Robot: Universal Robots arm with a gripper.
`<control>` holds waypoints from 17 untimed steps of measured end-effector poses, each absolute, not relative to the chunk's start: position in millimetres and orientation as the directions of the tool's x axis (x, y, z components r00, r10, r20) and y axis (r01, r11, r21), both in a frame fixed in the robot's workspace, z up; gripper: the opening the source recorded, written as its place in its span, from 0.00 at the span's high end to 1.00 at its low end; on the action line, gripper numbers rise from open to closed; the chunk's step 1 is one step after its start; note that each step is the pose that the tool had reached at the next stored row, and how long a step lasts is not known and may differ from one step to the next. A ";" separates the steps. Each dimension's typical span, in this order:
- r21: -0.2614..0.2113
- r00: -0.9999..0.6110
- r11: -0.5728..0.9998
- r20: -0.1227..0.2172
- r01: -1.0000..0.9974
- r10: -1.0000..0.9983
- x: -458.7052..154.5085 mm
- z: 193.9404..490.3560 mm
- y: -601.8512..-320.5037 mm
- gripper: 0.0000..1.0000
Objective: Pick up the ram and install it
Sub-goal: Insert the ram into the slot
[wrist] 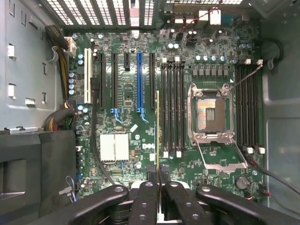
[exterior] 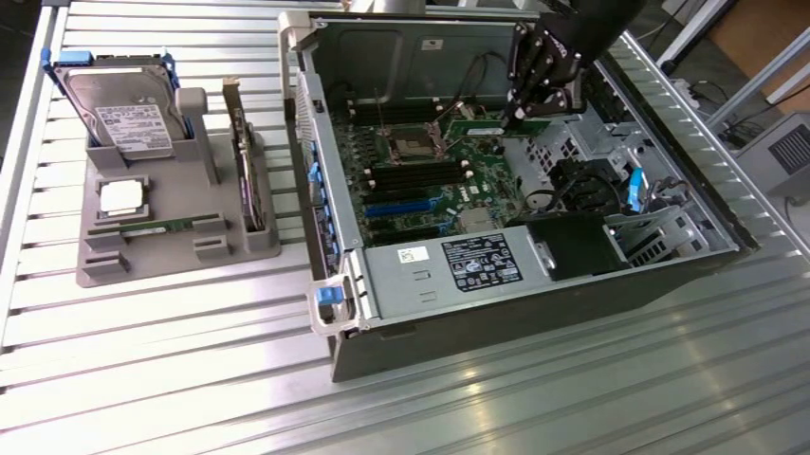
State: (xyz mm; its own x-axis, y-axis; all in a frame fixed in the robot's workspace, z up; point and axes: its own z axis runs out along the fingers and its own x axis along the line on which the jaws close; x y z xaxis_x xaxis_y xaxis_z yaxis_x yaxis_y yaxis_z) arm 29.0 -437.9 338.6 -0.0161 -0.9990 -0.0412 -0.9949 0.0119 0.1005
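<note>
Slatted metal bench (exterior: pixel 152 332) under your open PC case (exterior: pixel 506 322); gripper (wrist: pixel 157 171) is clamped on the ram (wrist: pixel 157 122), edge-on over the motherboard (wrist: pixel 126 93).

Black arm (exterior: pixel 605 21) enters at the upper right of the exterior view, wrist angled down toward the exterior view's left. Gripper (exterior: pixel 522 109) points downward. Wrist view: both fingers (wrist: pixel 150 180) drawn close together, nearly parallel, pinching the ram (wrist: pixel 157 126) edge-on between the tips. Black linkage bars (wrist: pixel 101 197) splay outward on either side.
</note>
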 end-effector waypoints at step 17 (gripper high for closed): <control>0.100 -0.016 0.012 -0.041 -0.995 -0.999 28.4 323.7 -438.6 0.88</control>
